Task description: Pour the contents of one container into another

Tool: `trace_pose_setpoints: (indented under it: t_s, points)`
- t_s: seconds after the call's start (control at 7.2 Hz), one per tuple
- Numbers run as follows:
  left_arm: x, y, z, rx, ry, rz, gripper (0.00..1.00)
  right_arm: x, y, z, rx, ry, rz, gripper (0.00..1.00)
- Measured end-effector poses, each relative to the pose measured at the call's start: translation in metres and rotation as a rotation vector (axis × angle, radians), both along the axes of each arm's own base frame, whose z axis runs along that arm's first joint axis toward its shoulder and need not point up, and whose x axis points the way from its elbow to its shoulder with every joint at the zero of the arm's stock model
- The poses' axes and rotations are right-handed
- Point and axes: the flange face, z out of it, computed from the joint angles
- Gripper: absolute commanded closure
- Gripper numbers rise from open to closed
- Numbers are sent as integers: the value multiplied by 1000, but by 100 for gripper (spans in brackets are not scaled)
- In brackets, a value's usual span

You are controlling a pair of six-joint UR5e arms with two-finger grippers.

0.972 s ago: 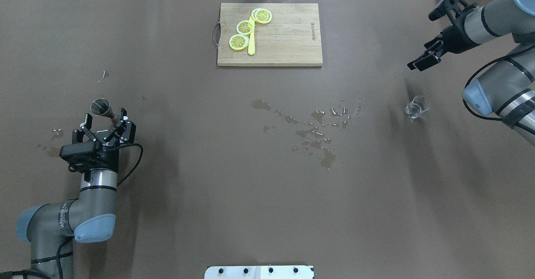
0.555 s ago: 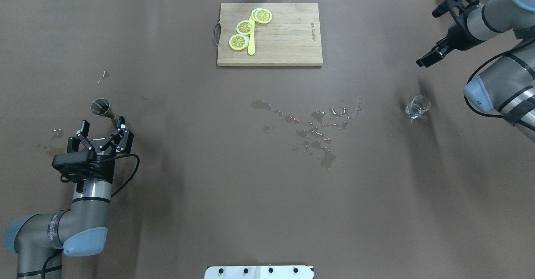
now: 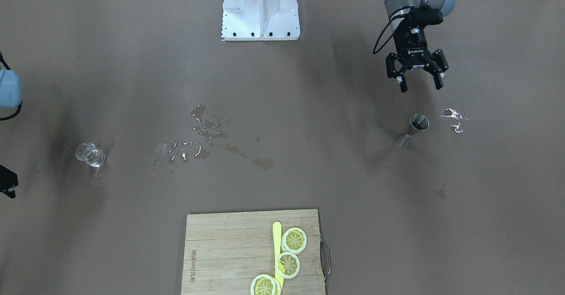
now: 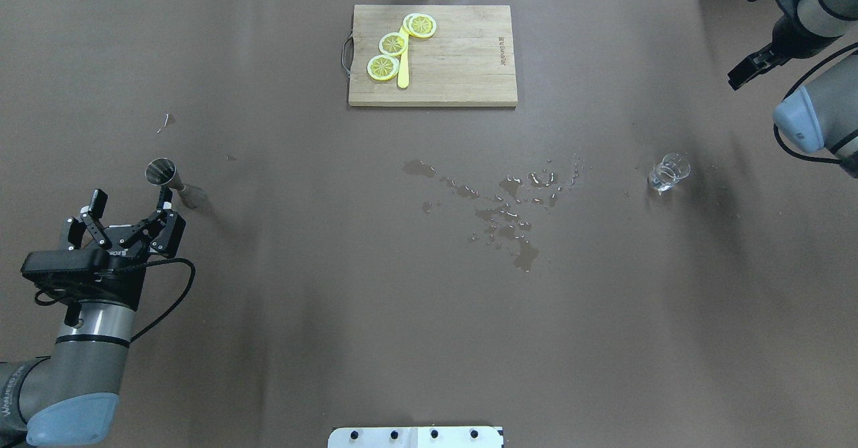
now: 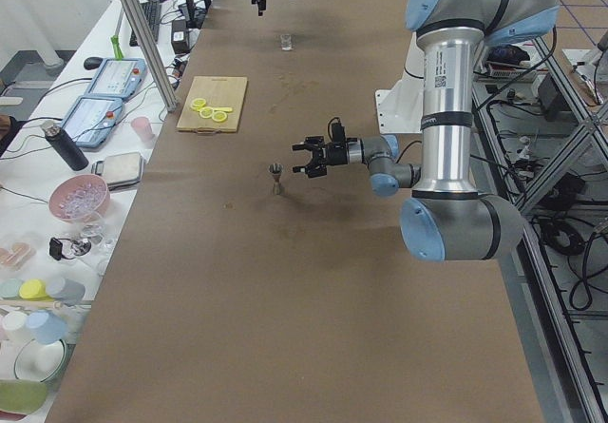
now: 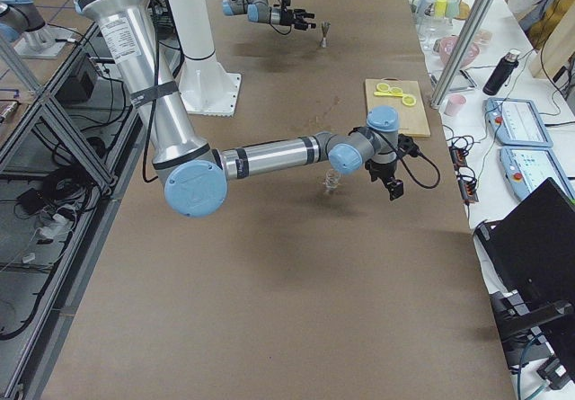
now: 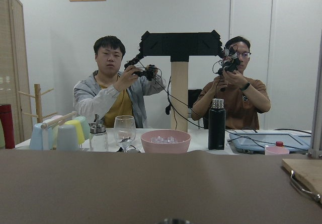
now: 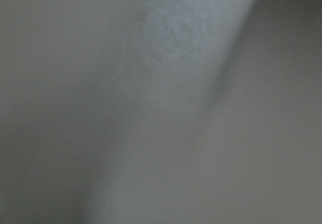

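Note:
The clear glass tumbler (image 4: pixel 668 172) stands upright and alone on the brown table's right side, also seen in the front view (image 3: pixel 89 154). The steel jigger (image 4: pixel 166 176) stands upright at the left, seen too from the front (image 3: pixel 415 129). My left gripper (image 4: pixel 131 200) hovers just short of the jigger on the robot's side, open and empty (image 3: pixel 421 86). My right gripper (image 4: pixel 743 74) is far back at the right edge, well clear of the tumbler. Its fingers look spread and hold nothing. The right wrist view shows only blurred brown surface.
A wooden cutting board (image 4: pixel 462 66) with lemon slices (image 4: pixel 393 43) and a yellow knife lies at the far middle. Spilled liquid (image 4: pixel 509 213) spreads across the table's centre, and small wet spots (image 3: pixel 452 114) lie beside the jigger. Operators sit beyond the far edge.
My left arm has mainly risen, still near the jigger. My right arm has swung farther back and right, away from the tumbler. Both vessels stayed put.

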Motion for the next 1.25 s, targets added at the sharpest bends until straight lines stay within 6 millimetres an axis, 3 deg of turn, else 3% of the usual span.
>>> trace_pose_setpoints:
  t_s: [0.28,0.42,0.69,0.83,1.25]
  points:
    - [-14,0,-41,-19,-67,99,1,38,1,15,-143,45,55,0]
    - [-17,-10,-63,-28,-94,149,1,55,3,22,-208,61,77,0]
    - [-29,-61,-116,-22,-194,270,1,96,14,37,-307,59,130,0]
    - [-42,-91,-130,-34,-262,324,1,117,27,48,-347,24,157,0]
    - [-73,-177,-142,-232,-350,461,1,174,98,89,-446,-96,233,0]
